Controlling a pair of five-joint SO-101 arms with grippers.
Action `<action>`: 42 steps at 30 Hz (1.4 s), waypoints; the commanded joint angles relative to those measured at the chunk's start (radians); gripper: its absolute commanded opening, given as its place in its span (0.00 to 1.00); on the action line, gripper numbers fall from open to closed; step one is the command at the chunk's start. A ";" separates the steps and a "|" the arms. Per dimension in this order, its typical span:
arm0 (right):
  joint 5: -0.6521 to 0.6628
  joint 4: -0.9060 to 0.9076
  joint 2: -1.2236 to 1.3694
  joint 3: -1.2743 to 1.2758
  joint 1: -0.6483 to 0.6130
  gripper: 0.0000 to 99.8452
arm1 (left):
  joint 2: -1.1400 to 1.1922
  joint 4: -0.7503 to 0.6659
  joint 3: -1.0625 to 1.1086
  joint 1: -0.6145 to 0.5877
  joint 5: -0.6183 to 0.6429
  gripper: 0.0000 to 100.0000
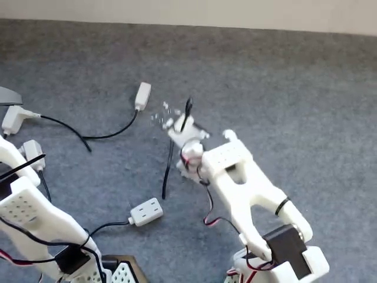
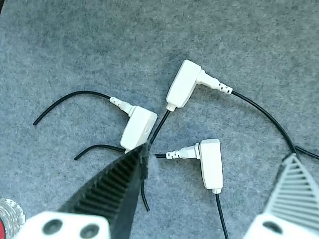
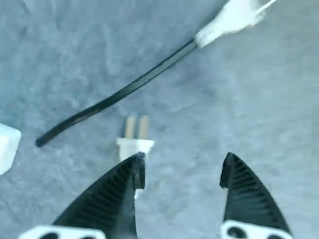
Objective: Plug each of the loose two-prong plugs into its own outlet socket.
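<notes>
In the right wrist view a small white two-prong plug (image 3: 135, 143) lies on the grey carpet, its brass prongs pointing away. It rests against the tip of one black finger (image 3: 122, 191) of my right gripper (image 3: 183, 162), which is open just above the carpet. In the high view the right gripper (image 1: 179, 122) is at the middle of the carpet. My left gripper (image 2: 219, 154) is open above three white corded pieces: one (image 2: 138, 128) by its dark finger, an angled one (image 2: 183, 84) farther off, and one (image 2: 210, 162) between the fingers. A white outlet socket (image 1: 145, 212) lies in front.
Black cords cross the carpet near both grippers. Another white corded block (image 1: 142, 95) lies at the back, and a black cord (image 3: 119, 92) with a white end (image 3: 232, 17) runs past the right gripper. The left arm (image 1: 26, 212) stands at the front left.
</notes>
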 commanded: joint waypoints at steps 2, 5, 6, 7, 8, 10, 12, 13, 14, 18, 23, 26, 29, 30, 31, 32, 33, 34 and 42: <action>0.064 0.285 -0.012 -0.430 0.027 0.24 | -0.007 0.005 -0.024 0.018 -0.008 0.39; 0.109 0.466 -0.008 -0.676 0.028 0.24 | -0.007 0.005 -0.024 0.016 -0.008 0.39; 0.126 0.530 -0.005 -0.759 0.028 0.24 | -0.007 0.005 -0.024 0.016 -0.008 0.39; 0.138 0.591 -0.002 -0.832 0.028 0.24 | -0.007 0.005 -0.024 0.016 -0.008 0.39; 0.146 0.647 -0.002 -0.900 0.028 0.24 | -0.005 0.005 -0.024 0.015 -0.008 0.39; 0.132 0.743 0.005 -0.963 0.028 0.24 | -0.005 0.005 -0.024 0.015 -0.008 0.39; 0.066 0.785 0.033 -0.909 0.025 0.24 | -0.005 0.005 -0.024 0.016 -0.008 0.39; 0.028 0.779 0.056 -0.851 0.024 0.24 | -0.005 0.005 -0.024 0.019 -0.008 0.39; 0.008 0.760 0.077 -0.788 0.024 0.24 | -0.005 0.005 -0.024 0.021 -0.008 0.39; 0.000 0.641 0.168 -0.591 0.021 0.24 | -0.005 0.005 -0.024 0.016 -0.008 0.39; -0.021 0.561 0.255 -0.559 0.005 0.23 | -0.005 0.003 -0.024 -0.005 -0.009 0.39; -0.095 0.476 0.289 -0.556 0.004 0.19 | -0.005 0.003 -0.024 -0.007 -0.011 0.39; -0.072 0.450 0.317 -0.518 -0.001 0.09 | -0.005 0.002 -0.024 -0.007 -0.011 0.39; -0.058 0.443 0.321 -0.498 -0.001 0.06 | -0.005 0.002 -0.024 -0.007 -0.011 0.39; -0.043 0.438 0.323 -0.473 0.002 0.04 | -0.005 0.002 -0.024 -0.007 -0.011 0.39; -0.035 0.421 0.323 -0.443 0.007 0.04 | -0.005 0.002 -0.024 -0.007 -0.011 0.39; -0.034 0.397 0.321 -0.401 0.015 0.04 | -0.005 0.002 -0.024 -0.007 -0.011 0.39; -0.035 0.372 0.320 -0.363 0.025 0.04 | -0.005 0.002 -0.024 -0.007 -0.011 0.39; -0.038 0.193 0.150 -0.087 0.024 0.05 | -0.005 0.000 -0.024 -0.007 -0.011 0.39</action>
